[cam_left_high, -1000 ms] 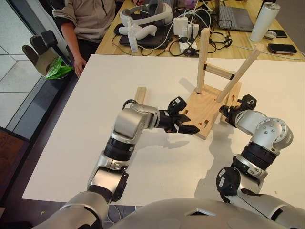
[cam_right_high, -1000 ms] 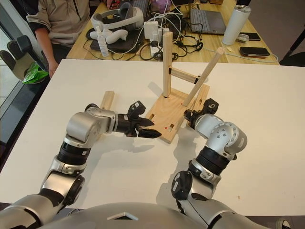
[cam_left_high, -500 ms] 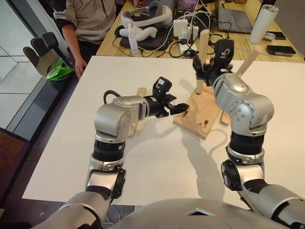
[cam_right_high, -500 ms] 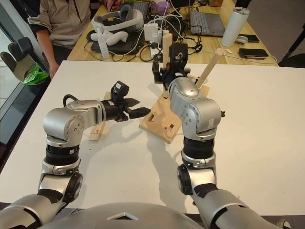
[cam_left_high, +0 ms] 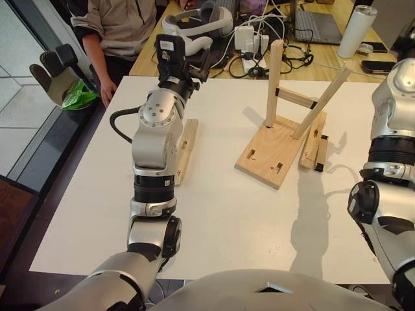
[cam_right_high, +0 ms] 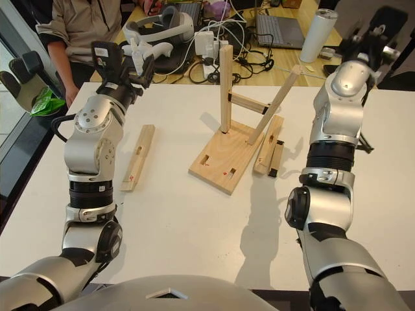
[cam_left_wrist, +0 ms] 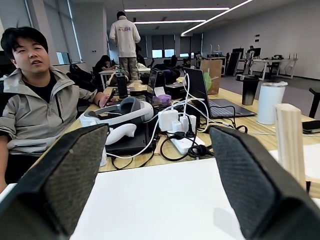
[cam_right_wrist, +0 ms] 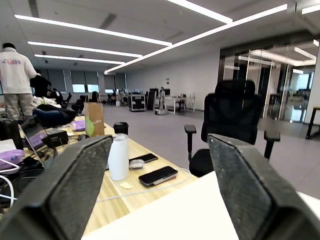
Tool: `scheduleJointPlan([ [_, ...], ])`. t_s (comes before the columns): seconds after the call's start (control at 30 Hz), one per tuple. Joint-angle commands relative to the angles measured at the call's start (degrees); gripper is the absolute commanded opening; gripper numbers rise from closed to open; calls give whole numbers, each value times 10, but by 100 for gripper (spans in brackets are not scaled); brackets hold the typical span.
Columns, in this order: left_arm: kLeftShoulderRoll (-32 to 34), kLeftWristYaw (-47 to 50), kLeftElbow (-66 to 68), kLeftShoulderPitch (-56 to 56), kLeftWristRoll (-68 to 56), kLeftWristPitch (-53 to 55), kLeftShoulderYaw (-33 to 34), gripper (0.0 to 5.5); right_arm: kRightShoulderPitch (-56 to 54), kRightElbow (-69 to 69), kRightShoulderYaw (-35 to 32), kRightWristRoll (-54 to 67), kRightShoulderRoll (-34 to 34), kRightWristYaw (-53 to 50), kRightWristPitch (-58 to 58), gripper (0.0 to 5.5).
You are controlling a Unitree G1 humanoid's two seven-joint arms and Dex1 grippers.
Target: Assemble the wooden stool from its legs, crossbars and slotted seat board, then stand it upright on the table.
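Note:
The slotted seat board (cam_left_high: pixel 262 159) lies flat mid-table. One leg (cam_left_high: pixel 275 84) stands upright in it, a second leg (cam_left_high: pixel 322 100) leans beside it, and a crossbar (cam_left_high: pixel 296 97) joins the two. Against the board's right edge lie a loose leg (cam_left_high: pixel 311 148) and a short crossbar (cam_left_high: pixel 321 154). Another loose leg (cam_right_high: pixel 138 157) lies to the left. My left gripper (cam_right_high: pixel 130 65) is raised over the table's far left, open and holding nothing; its wrist view has the upright leg (cam_left_wrist: pixel 290 145) beyond its fingers (cam_left_wrist: pixel 55 175). My right gripper (cam_right_high: pixel 373 29) is raised at the far right, open and holding nothing.
Behind the white table (cam_left_high: pixel 214 220) is a wooden desk (cam_left_high: pixel 324 58) with a headset (cam_left_high: pixel 194 23), cables, a laptop, a tumbler (cam_left_high: pixel 353 29) and phones. A person (cam_left_high: pixel 120 26) sits at its left end. The table's left edge drops to the floor.
Both arms have lifted away from the seat board: the left swung up to the far left, the right up to the far right. The wooden parts have stayed put.

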Motion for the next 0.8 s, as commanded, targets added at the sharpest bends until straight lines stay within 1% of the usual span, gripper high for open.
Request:
scheduleJointPlan([
  [0.03, -4, 14, 23, -19, 0, -14, 2, 368, -33, 101, -66, 90, 36, 22, 16, 353],
  [0.17, -7, 17, 27, -18, -1, -16, -5, 368, -57, 173, -79, 137, 52, 72, 24, 353],
  [0.3, -8, 16, 38, -26, -1, -18, -10, 368, -79, 211, -74, 169, 81, 120, 39, 353],
  [0.57, -5, 9, 54, -35, 0, -22, -18, 368, -107, 283, -74, 189, 122, 152, 23, 353],
  [0.7, -1, 10, 54, -32, 1, -19, -16, 368, -122, 299, -53, 188, 156, 190, 37, 353],
  [0.8, 2, 16, 40, -17, 3, -11, -12, 368, -125, 282, -27, 176, 181, 187, 77, 353],
])
